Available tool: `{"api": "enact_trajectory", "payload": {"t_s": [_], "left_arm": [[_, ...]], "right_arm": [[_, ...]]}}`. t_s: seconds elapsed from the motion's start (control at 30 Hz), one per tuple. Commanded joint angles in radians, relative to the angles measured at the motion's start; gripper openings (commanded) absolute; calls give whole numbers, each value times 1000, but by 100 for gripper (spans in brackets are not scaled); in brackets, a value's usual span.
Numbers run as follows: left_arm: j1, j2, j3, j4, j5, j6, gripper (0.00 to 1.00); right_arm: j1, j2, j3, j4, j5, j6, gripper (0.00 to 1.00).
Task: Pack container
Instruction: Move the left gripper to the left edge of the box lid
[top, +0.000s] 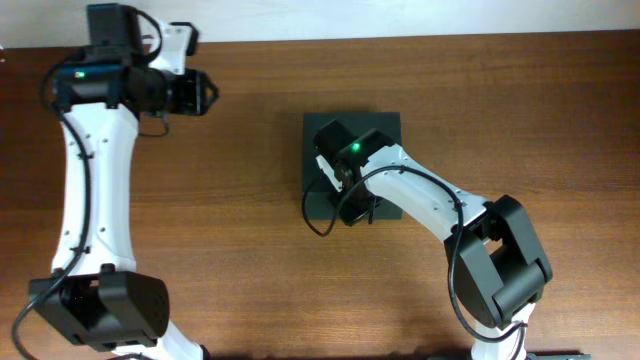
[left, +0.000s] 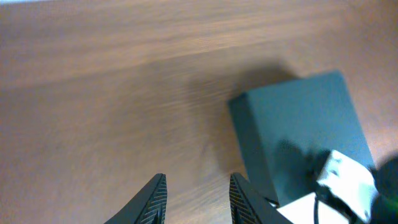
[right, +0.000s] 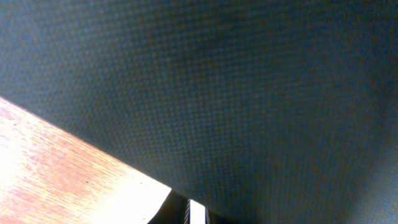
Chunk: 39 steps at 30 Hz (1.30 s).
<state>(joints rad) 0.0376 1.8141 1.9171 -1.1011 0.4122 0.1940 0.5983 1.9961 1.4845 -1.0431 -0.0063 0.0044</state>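
Overhead top-down; left wrist oblique, sharing container (top: 385, 130); right wrist close-up.

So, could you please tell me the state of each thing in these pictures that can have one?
Dark green, matte rectangular container: lid looks shut, box lying flat on the brown wooden table.
Left end effector: open, empty, above bare wood to one side of the container.
Right end effector: very close over the container's top; it is shut.

Left arm (top: 88, 190) & right arm (top: 425, 195): white links, blk joints, blk cables (top: 452, 275), green LEDs (top: 354, 150); left end effector (left: 197, 178) blk, ribbed.
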Motion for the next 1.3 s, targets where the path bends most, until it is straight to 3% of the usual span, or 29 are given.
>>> {"api": "enact_trajectory", "payload": {"t_s": [0.0,0.43,0.8,1.27], "left_arm": [[-59,38,16,24,88,193,35],[-99,193,16,308,100,220,36],[-148,408,16,562,270,220,34],[-258,546,16,607,274,220,30]], "right_arm": [[-16,-13,-5,-7,33,16,8],[-16,-13,-5,-172,-92,22,9],[-16,-13,-5,-218,-121,-4,9],[-16,-13,-5,-179,-113,-3,9]]}}
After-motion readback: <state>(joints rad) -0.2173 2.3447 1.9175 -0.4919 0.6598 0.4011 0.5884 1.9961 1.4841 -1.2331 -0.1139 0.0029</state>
